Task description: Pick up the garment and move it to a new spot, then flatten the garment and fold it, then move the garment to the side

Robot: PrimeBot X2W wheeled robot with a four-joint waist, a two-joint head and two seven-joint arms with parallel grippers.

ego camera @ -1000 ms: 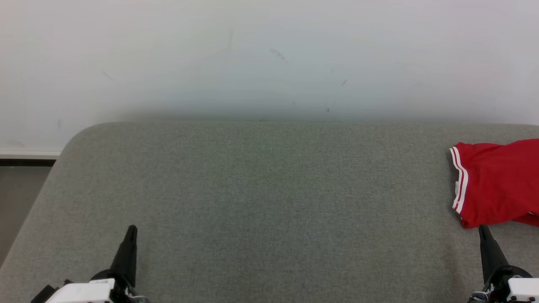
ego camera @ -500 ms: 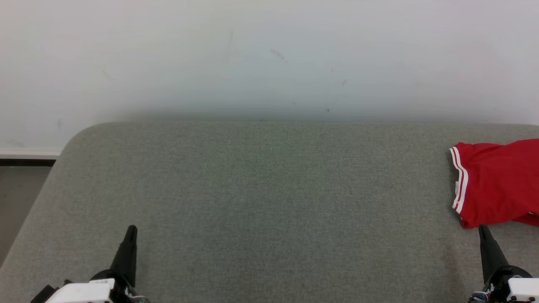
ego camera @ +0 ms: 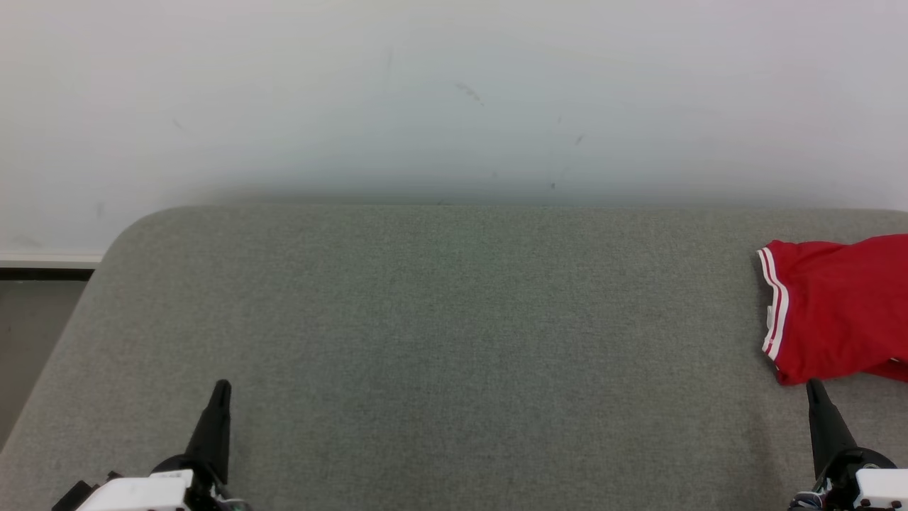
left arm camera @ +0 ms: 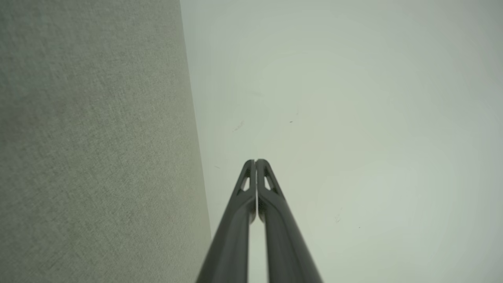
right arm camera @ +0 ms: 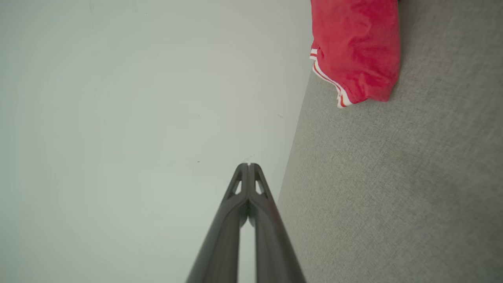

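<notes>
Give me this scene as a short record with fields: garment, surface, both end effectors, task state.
garment: red garment with a white-striped hem, lying at the right edge of the head view, partly cut off by the frame
surface: grey fabric surface with a rounded far-left corner, set against a pale wall
left end effector: shut, empty, at the near left
right end effector: shut, empty, at the near right, close to the garment but apart from it
task state: garment held by neither end effector; whether it is folded cannot be told
</notes>
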